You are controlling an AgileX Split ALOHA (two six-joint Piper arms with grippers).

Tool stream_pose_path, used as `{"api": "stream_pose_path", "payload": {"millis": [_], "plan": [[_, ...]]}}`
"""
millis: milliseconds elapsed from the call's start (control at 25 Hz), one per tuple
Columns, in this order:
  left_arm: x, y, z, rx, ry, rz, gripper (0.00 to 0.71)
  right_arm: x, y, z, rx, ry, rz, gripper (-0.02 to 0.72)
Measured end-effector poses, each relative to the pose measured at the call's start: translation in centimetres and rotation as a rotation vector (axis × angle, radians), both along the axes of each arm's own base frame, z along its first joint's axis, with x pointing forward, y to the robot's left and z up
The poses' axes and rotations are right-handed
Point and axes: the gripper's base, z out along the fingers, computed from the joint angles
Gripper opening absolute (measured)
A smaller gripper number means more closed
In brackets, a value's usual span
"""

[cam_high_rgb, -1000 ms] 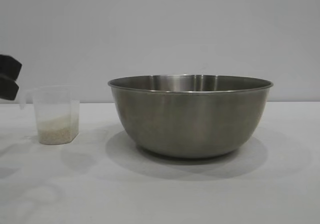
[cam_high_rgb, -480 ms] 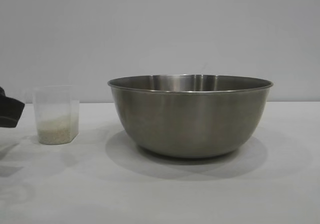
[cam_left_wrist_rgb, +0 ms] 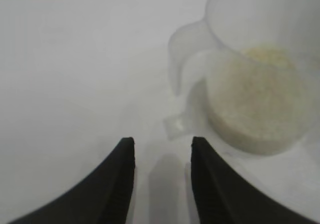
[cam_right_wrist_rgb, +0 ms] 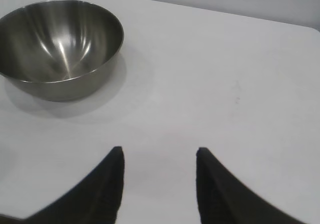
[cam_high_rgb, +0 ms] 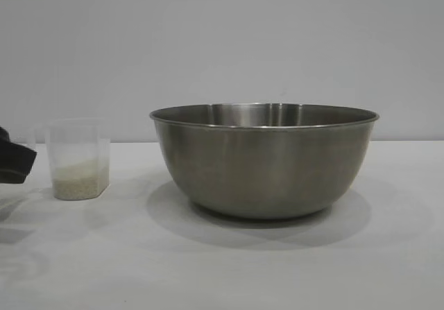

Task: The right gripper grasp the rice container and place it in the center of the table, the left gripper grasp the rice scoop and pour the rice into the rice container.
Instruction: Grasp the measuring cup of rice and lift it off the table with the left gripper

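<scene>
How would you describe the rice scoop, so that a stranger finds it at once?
On the white table stands a large steel bowl. The rice scoop stands apart at its left in the exterior view, near the left gripper. Unlike the bowl it is small, clear plastic, with a hooked handle and pale rice inside.

Steel-grey rice container (cam_high_rgb: 263,161), off-white rice (cam_high_rgb: 80,183)
</scene>
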Motion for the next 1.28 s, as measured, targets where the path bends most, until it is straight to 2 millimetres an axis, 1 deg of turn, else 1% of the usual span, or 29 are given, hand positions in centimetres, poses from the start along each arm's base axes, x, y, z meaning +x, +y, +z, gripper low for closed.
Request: {"api": "stream_pose_path", "payload": {"millis": [80, 200, 360, 560, 800, 920, 1080, 1280], "plan": [[0.4, 0.0, -0.2, -0.001, -0.004, 0.012, 0.224, 0.0, 0.0, 0.0, 0.000, 0.000, 0.000, 0.319], [1.0, -0.2, -1.0, 0.003, 0.008, 0.015, 0.224, 0.0, 0.0, 0.0, 0.000, 0.000, 0.000, 0.319], [2.1, -0.6, -1.7, 0.001, 0.002, 0.015, 0.224, 0.0, 0.0, 0.0, 0.000, 0.000, 0.000, 0.319], [3.2, -1.0, -1.8, 0.004, -0.023, 0.010, 0.000, 0.0, 0.0, 0.0, 0.000, 0.000, 0.000, 0.319], [3.3, -1.0, -1.6, 0.031, -0.036, -0.004, 0.000, 0.0, 0.0, 0.0, 0.000, 0.000, 0.000, 0.319], [3.5, -1.2, -0.4, 0.073, -0.078, -0.030, 0.000, 0.0, 0.0, 0.0, 0.000, 0.000, 0.000, 0.319], [3.8, -1.5, 2.5, 0.094, -0.174, -0.067, 0.000, 0.0, 0.0, 0.0, 0.000, 0.000, 0.000, 0.319], [3.6, -2.6, 6.7, 0.207, -0.345, -0.223, 0.000, 0.0, 0.0, 0.0, 0.000, 0.000, 0.000, 0.319]]}}
